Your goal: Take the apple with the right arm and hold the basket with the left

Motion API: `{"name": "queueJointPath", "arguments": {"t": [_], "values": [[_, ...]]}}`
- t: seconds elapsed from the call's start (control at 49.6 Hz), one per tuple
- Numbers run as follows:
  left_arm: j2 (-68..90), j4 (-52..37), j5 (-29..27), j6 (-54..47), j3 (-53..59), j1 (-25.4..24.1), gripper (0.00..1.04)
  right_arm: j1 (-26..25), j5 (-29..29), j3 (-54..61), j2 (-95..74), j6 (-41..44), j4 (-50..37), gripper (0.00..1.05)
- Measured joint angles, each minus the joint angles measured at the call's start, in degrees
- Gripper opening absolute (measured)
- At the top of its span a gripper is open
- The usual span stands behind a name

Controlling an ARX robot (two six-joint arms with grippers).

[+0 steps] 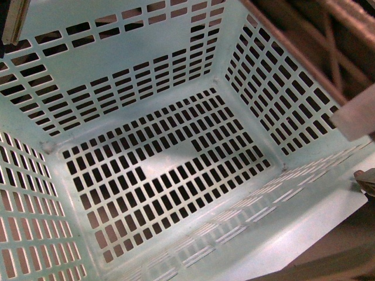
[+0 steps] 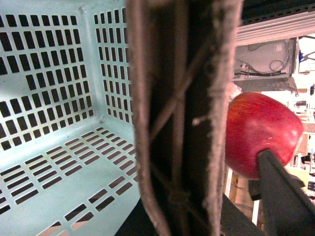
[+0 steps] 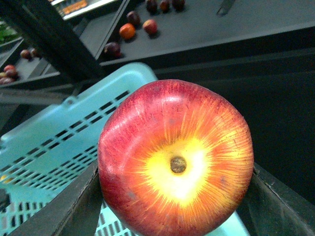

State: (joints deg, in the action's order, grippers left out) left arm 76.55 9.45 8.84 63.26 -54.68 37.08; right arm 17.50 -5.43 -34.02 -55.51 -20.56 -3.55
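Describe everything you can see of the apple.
The apple is round, glossy and red, streaked orange toward a yellow hollow with a small brown dimple facing the right wrist camera. It looks whole. The right gripper's fingers clamp it on two sides, held clear of any surface, with the basket behind it.

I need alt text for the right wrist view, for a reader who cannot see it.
A red apple with a yellow centre fills the picture, held between the dark jaws of the right gripper. Behind it is a turquoise basket, and small fruits lie on a dark surface farther back.
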Motion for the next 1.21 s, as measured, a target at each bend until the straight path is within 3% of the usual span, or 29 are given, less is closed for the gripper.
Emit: {"name": "queueJointPath", "arguments": {"t": [0.262,0.343,0.464,0.685,0.766,0.948,1.21], "values": [[0.00,0.00,-0.02,0.00,0.00,0.00,0.07,8.50,2.93,0.79,-5.90,-3.61,-3.02,0.71],[0.00,0.00,-0.04,-0.02,0.00,0.00,0.07,9.14,3.85,0.90,-6.21,-3.67,-2.93,0.81],[0.00,0.00,-0.02,0.00,0.00,0.00,0.07,8.52,6.58,0.92,-4.48,-2.93,-2.69,0.97],[0.02,0.17,0.13,-0.13,0.04,0.02,0.06,1.14,20.33,2.84,5.14,1.20,-1.97,0.96],[0.00,0.22,-0.28,-0.07,0.02,0.00,0.06,0.17,20.87,2.84,6.43,1.66,-1.97,0.96],[0.00,0.22,-0.13,-0.13,0.02,0.00,0.06,-2.19,20.13,12.61,9.38,14.86,-20.26,0.70],[0.00,0.22,0.15,-0.13,0.02,0.00,0.06,-7.43,15.30,21.27,16.63,19.32,-21.86,0.28]]}}
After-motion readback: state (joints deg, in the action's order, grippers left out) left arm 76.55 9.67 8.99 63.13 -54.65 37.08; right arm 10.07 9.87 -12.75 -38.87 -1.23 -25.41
